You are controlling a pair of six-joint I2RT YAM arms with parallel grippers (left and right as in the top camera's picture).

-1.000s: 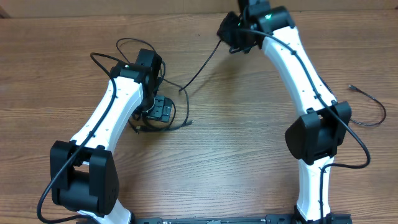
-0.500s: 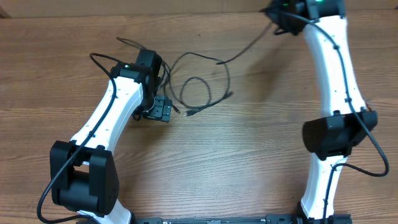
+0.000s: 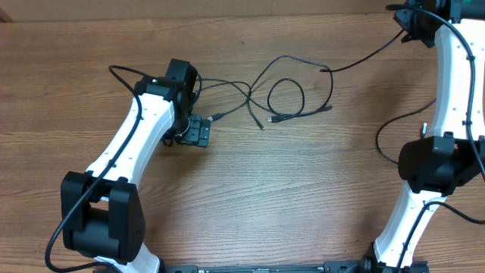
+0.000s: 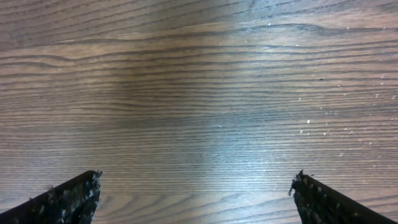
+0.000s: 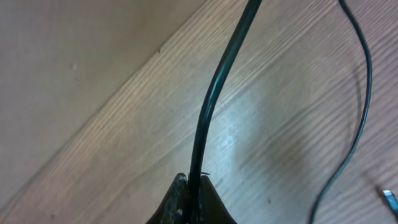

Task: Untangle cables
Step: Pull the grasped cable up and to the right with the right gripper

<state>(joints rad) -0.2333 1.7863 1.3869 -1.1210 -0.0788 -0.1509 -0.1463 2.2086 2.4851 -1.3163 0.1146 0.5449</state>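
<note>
- Cables (image 3: 303, 96) lie on the wooden surface (image 3: 288, 197) between the two arms, in its far half. They make one round loop and cross each other in a few places, with small plug ends (image 3: 218, 117) lying free.
- One cord (image 5: 211, 99) runs from this heap toward the far right corner. There the right fingers (image 5: 186, 202) are pressed together on it. It goes in a gentle curve and does not look tight.
- The left fingers (image 4: 68, 199) are spread wide, low over the surface, with only bare wood between them. From above they are just beside the left end of the heap, near one plug.
- The cords look thin, light and very soft, so I think they will follow any pull and slide easily on the wood. A whole bundle may be dragged along instead of opening.
- A good place to take hold seems to be just behind a plug, or on a straight part away from the crossings. The plug itself is small and may slip out.
- The held cord's other end, with a silver tip (image 5: 388, 198), lies beside the held part in the right wrist view.
</note>
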